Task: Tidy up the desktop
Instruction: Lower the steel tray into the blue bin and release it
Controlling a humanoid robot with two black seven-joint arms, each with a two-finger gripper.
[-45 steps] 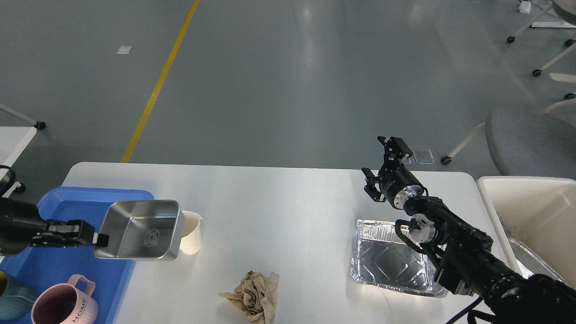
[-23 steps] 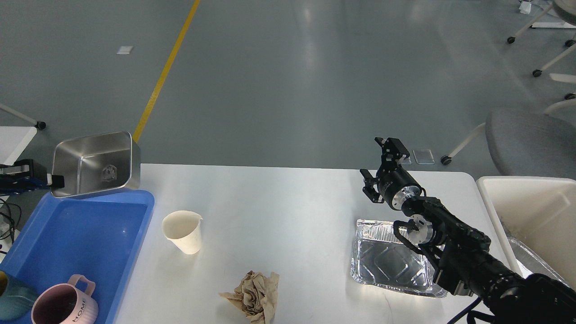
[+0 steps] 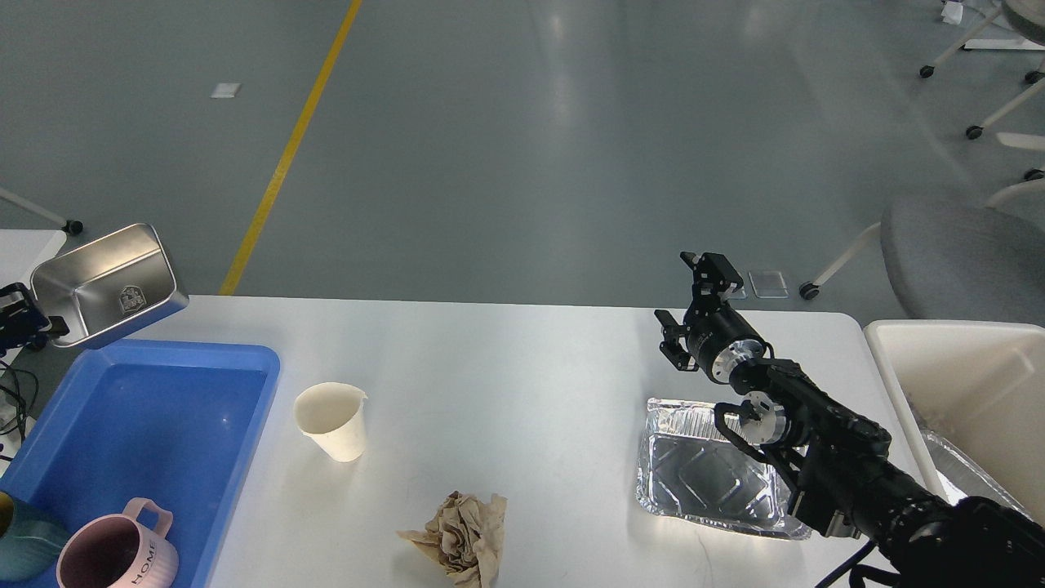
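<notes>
The white desktop (image 3: 506,367) carries a cream paper cup (image 3: 331,420), a crumpled brown paper ball (image 3: 457,535) and an empty foil tray (image 3: 706,469). My left gripper (image 3: 47,327), at the far left edge, is shut on the rim of a steel rectangular container (image 3: 106,282). It holds the container tilted in the air above the far left corner of the blue tray (image 3: 139,408). My right gripper (image 3: 673,286) is open and empty, raised just beyond the foil tray's far edge.
The blue tray holds a pink mug (image 3: 114,551) and a teal cup (image 3: 24,547) at its near end. A cream bin (image 3: 963,384) with another foil tray (image 3: 963,482) inside stands at the right. A grey chair (image 3: 963,253) stands behind it.
My left gripper has carried the steel container up and to the left, from beside the paper cup to above the blue tray's far left corner. The right arm has barely moved.
</notes>
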